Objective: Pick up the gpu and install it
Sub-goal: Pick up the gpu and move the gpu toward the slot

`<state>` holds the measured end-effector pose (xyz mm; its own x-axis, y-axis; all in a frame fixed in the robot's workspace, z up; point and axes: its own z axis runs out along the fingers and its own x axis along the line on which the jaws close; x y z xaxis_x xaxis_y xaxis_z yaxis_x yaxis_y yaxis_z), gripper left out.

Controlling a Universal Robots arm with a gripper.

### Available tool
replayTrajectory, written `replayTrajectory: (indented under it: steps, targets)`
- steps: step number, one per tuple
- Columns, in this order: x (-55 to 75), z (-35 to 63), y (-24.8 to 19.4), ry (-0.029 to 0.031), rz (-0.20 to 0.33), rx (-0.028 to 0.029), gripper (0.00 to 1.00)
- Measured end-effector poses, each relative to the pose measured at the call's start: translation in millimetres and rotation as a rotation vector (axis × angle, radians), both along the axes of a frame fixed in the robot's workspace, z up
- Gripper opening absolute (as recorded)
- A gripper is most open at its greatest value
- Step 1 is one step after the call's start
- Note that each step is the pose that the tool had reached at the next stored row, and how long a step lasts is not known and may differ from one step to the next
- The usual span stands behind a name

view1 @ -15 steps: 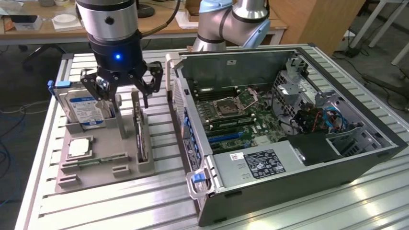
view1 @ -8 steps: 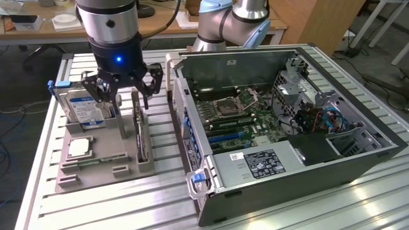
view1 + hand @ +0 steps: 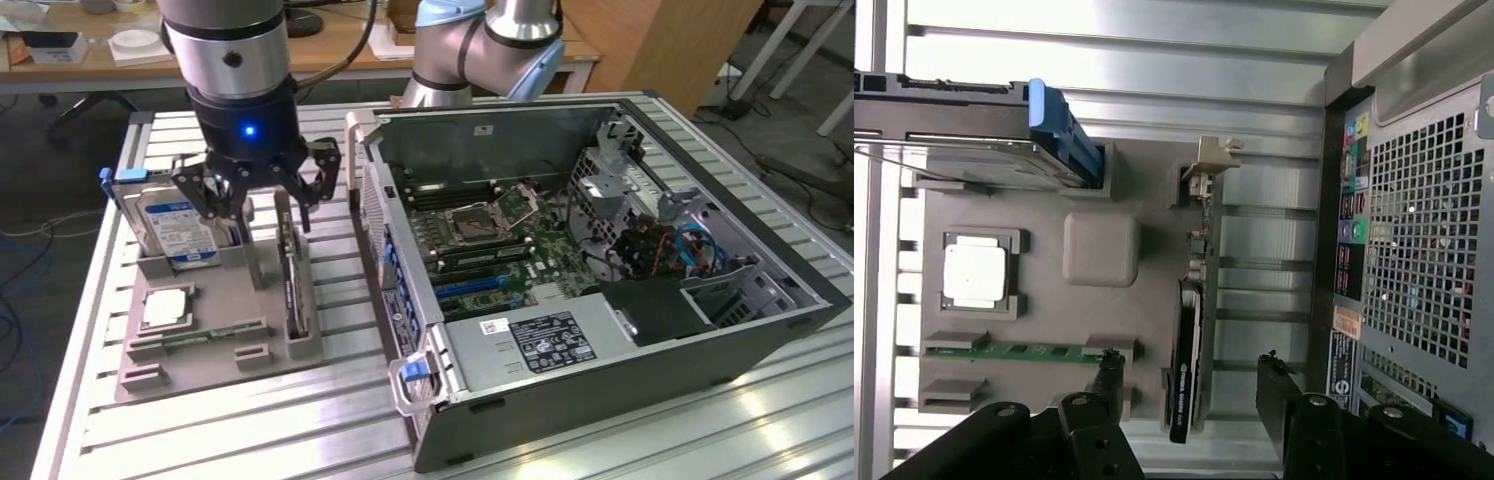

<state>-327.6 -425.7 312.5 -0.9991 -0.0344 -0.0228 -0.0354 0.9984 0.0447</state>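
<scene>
gpu [image 3: 1186, 360]: thin dark card, on edge | end effector [image 3: 262, 207]: black, splayed wide

Arm, Universal Robots, one unit.
- Base-side joints [image 3: 483, 40]: grey tube sections with pale blue caps, far side of scene, right of centre in exterior view.
- Wrist [image 3: 230, 50]: silver-and-black cylinder, vertical, pointing straight down, at exterior view's left.
- Status light [image 3: 248, 131]: blue, lit, on black collar below wrist.
- Gripper [image 3: 258, 212]: black, linkage type, hanging below collar, jaws spread wide apart.
- Fingers [image 3: 214, 200]: two, angled downward, tips well apart; in wrist view both tips parted, clasping nothing.
</scene>
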Motion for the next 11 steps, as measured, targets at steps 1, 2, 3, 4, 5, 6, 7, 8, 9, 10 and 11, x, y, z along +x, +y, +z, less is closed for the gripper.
replayTrajectory:
  steps: [1, 2, 3, 4, 5, 6, 7, 8, 9, 10, 11]
  targets:
    - [0.0, -0.6, 0.0, 0.0001, 0.0, -0.0001, 0.65]
    - [0.0, -1.2, 0.0, 0.0, 0.0, 0.0, 0.65]
    - [0.0, -1.7, 0.0, 0.0001, 0.0, -0.0001, 0.65]
    - [0.0, -2.3, 0.0, 0.0001, 0.0, 0.0, 0.65]
    - [0.0, -2.7, 0.0, 0.0, 0.0, 0.0, 0.65]
    - [0.3, -3.0, 0.0, 0.0001, 0.0, 0.0, 0.65]
    - [0.9, -3.2, -0.1, 0.0001, 0.0, 0.0, 0.65]
    - [1.4, -3.6, 0.0, 0.0, 0.0, 0.0001, 0.65]
    - [2.1, -3.9, 0.0, 0.0001, 0.0, 0.0, 0.65]
    - [2.3, -4.4, 0.0, 0.0, 0.0, 0.0002, 0.65]
    - [2.4, -4.8, 0.1, 0.0, 0.0, 0.0001, 0.65]
